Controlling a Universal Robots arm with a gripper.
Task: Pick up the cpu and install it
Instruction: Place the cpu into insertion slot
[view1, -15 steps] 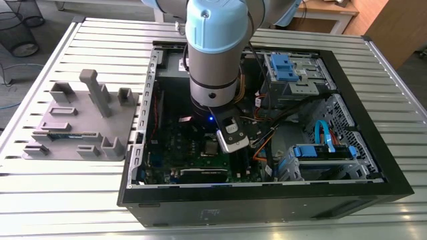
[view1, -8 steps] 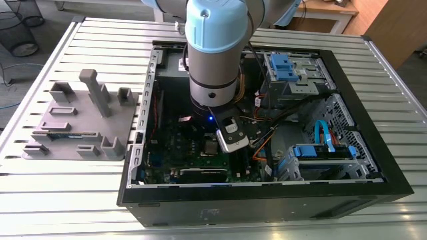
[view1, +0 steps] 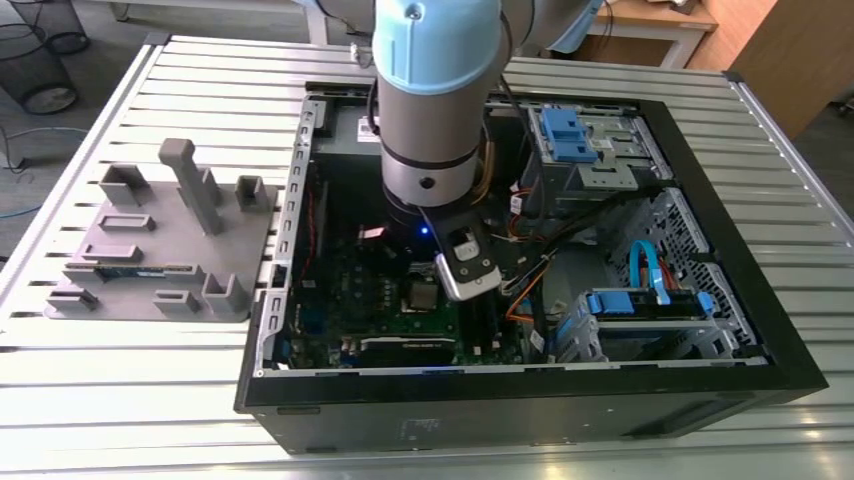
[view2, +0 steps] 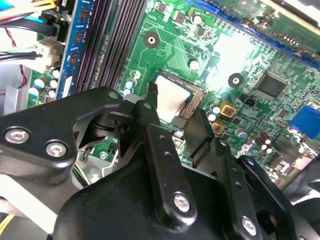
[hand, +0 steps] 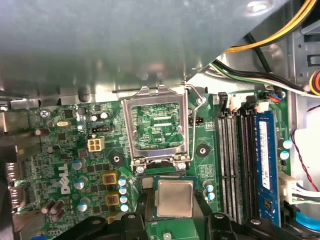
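Gripper (view2: 173, 110) hangs low over green motherboard (hand: 60, 150). Jaws narrow, fingertips against opposite edges of cpu (hand: 173, 196). The cpu lies flat, just beside open socket frame (hand: 131, 130).

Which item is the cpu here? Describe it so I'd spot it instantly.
Look inside the open black computer case, at the green circuit board. Beside the opened metal socket frame is the cpu: a small flat square with a dull silvery top, unlike the long dark memory slots nearby.
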